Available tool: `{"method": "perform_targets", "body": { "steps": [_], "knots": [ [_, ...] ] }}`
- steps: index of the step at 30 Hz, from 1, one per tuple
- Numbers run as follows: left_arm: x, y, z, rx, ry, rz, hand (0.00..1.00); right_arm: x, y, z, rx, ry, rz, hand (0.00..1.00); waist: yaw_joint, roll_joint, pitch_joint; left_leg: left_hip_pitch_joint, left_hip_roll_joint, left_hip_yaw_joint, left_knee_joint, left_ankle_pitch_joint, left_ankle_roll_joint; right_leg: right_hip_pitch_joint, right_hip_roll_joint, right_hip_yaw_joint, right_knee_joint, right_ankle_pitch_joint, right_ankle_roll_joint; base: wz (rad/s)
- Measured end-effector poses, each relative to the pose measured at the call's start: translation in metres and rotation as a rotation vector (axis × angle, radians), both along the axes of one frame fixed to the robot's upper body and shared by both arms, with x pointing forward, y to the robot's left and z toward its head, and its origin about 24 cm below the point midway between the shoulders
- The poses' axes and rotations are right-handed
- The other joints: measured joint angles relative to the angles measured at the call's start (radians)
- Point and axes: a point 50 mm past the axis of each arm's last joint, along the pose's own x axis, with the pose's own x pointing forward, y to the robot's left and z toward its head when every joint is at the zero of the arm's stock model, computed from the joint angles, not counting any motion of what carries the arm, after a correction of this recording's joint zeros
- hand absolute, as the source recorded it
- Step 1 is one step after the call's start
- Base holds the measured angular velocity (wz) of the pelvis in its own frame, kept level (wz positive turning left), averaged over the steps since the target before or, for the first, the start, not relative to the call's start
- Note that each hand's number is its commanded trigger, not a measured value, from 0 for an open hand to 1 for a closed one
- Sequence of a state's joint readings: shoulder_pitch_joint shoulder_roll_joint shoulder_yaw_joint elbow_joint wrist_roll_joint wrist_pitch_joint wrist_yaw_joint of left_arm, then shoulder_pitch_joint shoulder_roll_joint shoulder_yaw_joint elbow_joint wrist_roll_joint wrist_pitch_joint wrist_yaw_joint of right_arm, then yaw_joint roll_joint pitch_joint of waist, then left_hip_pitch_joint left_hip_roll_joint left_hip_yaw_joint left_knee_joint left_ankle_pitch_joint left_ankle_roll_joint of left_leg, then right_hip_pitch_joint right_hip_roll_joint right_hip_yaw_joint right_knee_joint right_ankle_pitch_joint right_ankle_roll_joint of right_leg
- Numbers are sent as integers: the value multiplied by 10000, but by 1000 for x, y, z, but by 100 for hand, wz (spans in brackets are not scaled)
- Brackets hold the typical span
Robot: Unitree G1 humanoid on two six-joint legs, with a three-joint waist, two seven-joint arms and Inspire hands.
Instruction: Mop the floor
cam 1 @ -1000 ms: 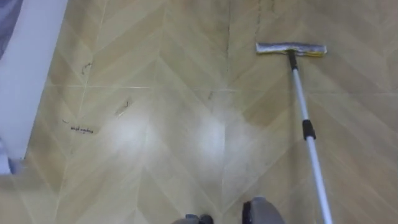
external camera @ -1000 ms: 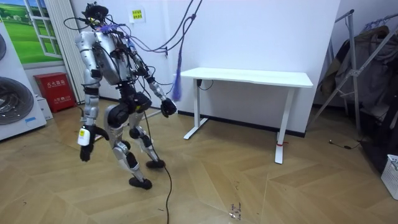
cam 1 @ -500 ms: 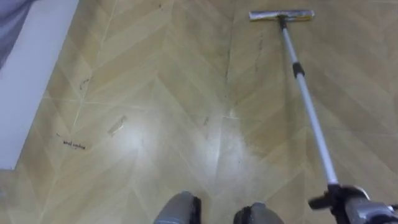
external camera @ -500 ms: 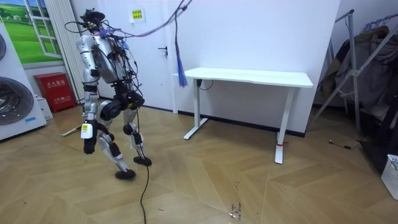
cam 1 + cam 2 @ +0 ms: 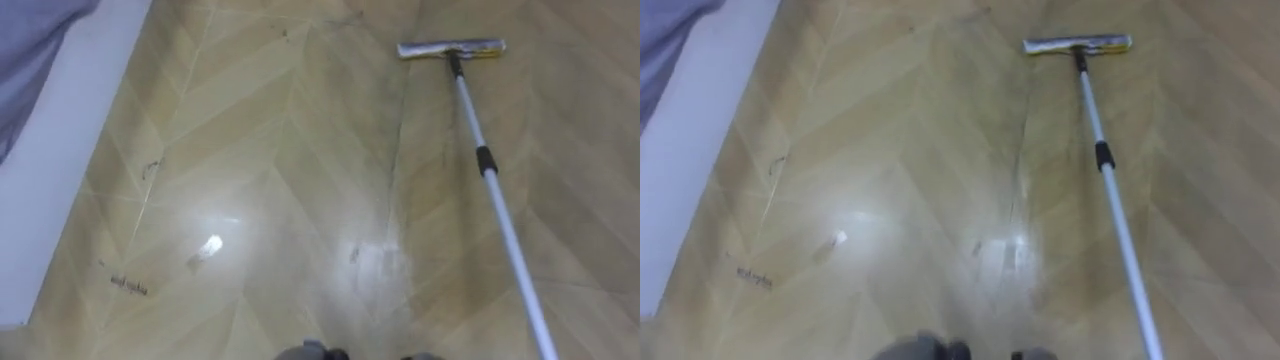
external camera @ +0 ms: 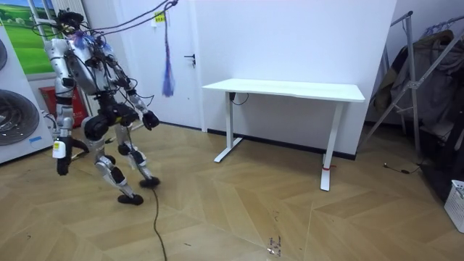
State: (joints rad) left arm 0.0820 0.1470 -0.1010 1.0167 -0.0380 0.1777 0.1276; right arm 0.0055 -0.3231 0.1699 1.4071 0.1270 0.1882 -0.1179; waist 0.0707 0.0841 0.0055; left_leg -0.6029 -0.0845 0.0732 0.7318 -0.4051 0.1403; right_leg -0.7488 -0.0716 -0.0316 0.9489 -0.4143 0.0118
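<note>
A flat mop head (image 5: 450, 47) with a grey-and-yellow pad lies on the wood floor at the upper right. Its white pole (image 5: 500, 215) has a black collar and slants down to the lower right edge, where it leaves the view. The mop head (image 5: 1077, 44) and pole (image 5: 1112, 195) look the same in the right eye view. In the room view I stand mid-stride near the washing machine. My right hand (image 6: 150, 119) is raised by my hip with curled fingers, on the side the pole runs to. My left hand (image 6: 61, 163) hangs low with relaxed fingers.
A white edge (image 5: 60, 150) with grey cloth (image 5: 30, 40) above it runs along the left. Dark scribbles (image 5: 130, 287) mark the floor. The room view shows a washing machine (image 6: 14, 123) on its left, a white desk (image 6: 290, 88) and a drying rack (image 6: 428, 72).
I have walked towards the room view's left. The floor marks slid down the eye view while the mop head stayed ahead. My right hand, on the pole half a second ago, has left the eye view.
</note>
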Motion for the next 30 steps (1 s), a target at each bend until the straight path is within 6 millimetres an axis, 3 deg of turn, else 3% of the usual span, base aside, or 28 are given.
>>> {"method": "perform_targets", "body": {
  "steps": [1, 2, 3, 4, 5, 6, 9, 11, 12, 13, 14, 16, 17, 19, 20, 22, 23, 24, 25, 26, 28, 30],
  "knots": [
    [-5, 1, -1, 8, 126, 86, 0, -13, 7, -4, 183, 251, -169, 100, -127, 11, -4, 223, -1, -93, -66, -81, -103, -260, 14, -18, -1192, 280, -153, 11],
    [-12, 3, -2, 13, 312, 220, 0, -25, 14, -7, 398, 474, -351, 100, -272, 68, -33, 430, 27, -269, -67, -385, -237, -536, 26, -82, -1815, 963, -199, 20],
    [-15, 4, -2, 27, 387, 279, 0, -31, 19, -8, 524, 600, -399, 100, -371, 0, -11, 536, 34, -329, -35, -518, -319, -533, 17, -121, -1864, 1223, -241, 10],
    [-22, 4, -3, 27, 601, 344, 0, -38, 25, -10, 758, 731, -431, 100, -354, -15, -114, 710, 116, -324, 63, -687, -510, -332, 120, -178, -1820, 1423, -442, -11],
    [-26, 3, -4, -43, 735, 442, 0, -36, 26, -11, 888, 698, -420, 100, -364, 85, -91, 811, 252, -341, 249, -735, -605, -112, 236, -309, -1791, 1402, -626, -18],
    [-26, 2, -4, -106, 744, 551, 0, -35, 26, -11, 927, 681, -419, 100, -384, 106, -51, 882, 325, -359, 346, -744, -623, -12, 259, -398, -1744, 1304, -677, -6],
    [-21, 2, -3, -297, 565, 927, 0, -15, 23, -10, 869, 371, -408, 100, -385, 102, -18, 832, 509, -299, 1268, -787, -826, 239, 289, -603, -1255, 610, -883, 18],
    [-20, 2, -3, -326, 557, 1042, 0, 27, 12, -2, 537, -354, -255, 100, -228, -36, 133, 462, 739, -204, 2602, -405, -1385, 404, 410, -533, -868, 168, -1032, -11],
    [-20, 2, -3, -300, 573, 1020, 0, 41, 8, 2, 422, -620, -121, 100, -184, -71, 157, 361, 747, -175, 2872, -261, -1452, 404, 436, -467, -771, 87, -1060, -25],
    [-20, 3, -3, -176, 551, 1025, 0, 74, 1, 12, 175, -1319, 91, 100, -91, -121, 199, 80, 703, -173, 3414, 72, -1513, 368, 480, -332, -609, -79, -1110, -14],
    [-20, 4, -2, -84, 535, 1000, 0, 90, -2, 17, 62, -1699, 213, 100, -51, -151, 217, -85, 717, -177, 3635, 104, -1554, 345, 490, -264, -539, -145, -1115, 0],
    [-15, 14, 1, 321, 333, 933, 0, 144, -3, 38, -116, -3172, 517, 100, 166, -457, 335, -1097, 716, -167, 3198, -3, -1414, 334, 501, -117, -410, -333, -1133, -4],
    [-15, 18, 3, 490, 292, 920, 0, 164, 1, 46, -28, -3783, 565, 100, 429, -649, 362, -1643, 703, -199, 2474, 17, -1441, 455, 541, -28, -510, -382, -1136, -14],
    [-17, 17, 2, 463, 364, 952, 0, 180, 4, 54, 146, -4370, 595, 100, 553, -679, 346, -2094, 581, -310, 994, 329, -1541, 949, 588, -51, -863, -492, -1043, 0],
    [-21, 17, 2, 415, 453, 934, 0, 178, 5, 52, 238, -4395, 588, 100, 568, -691, 332, -2103, 432, -317, 138, 1026, -1301, 1447, 552, -38, -1086, -654, -936, 8],
    [-23, 18, 1, 408, 521, 912, 0, 163, 4, 44, 444, -4089, 380, 100, 548, -811, 216, -1727, 238, -265, -163, 1599, -966, 1999, 368, 35, -1183, -975, -755, 3],
    [-19, 16, 2, 335, 401, 863, 0, 146, -1, 38, 472, -3773, 182, 100, 504, -845, 212, -1633, 216, -159, 54, 1561, -675, 2110, 307, 45, -905, -1089, -616, 11],
    [-12, 15, 3, 274, 229, 816, 0, 135, -4, 34, 460, -3532, 68, 100, 493, -851, 216, -1621, 197, -109, 241, 1466, -555, 2049, 243, 24, -576, -1060, -564, 21],
    [0, 12, 4, 114, -88, 695, 0, 111, -9, 27, 366, -2948, -115, 100, 470, -833, 204, -1540, 136, -58, 569, 1101, -416, 1779, 157, 50, 277, -833, -250, 11],
    [6, 8, 5, -11, -361, 651, 0, 87, -12, 21, 279, -2302, -298, 100, 443, -751, 150, -1359, 49, -80, 720, 808, -311, 1486, 137, 149, 1139, -353, -56, 7],
    [17, 0, 6, -198, -787, 558, 0, 54, -14, 13, 125, -1492, -531, 100, 337, -509, 86, -1087, 12, -110, 651, 553, -202, 873, 192, 341, 1643, -190, 60, -6],
    [22, -3, 7, -310, -971, 589, 0, 27, -8, 6, 112, -856, -683, 100, 133, -260, 64, -689, -12, -108, 312, 486, -160, 128, 200, 400, 1262, -178, 56, -7]
  ]
}}
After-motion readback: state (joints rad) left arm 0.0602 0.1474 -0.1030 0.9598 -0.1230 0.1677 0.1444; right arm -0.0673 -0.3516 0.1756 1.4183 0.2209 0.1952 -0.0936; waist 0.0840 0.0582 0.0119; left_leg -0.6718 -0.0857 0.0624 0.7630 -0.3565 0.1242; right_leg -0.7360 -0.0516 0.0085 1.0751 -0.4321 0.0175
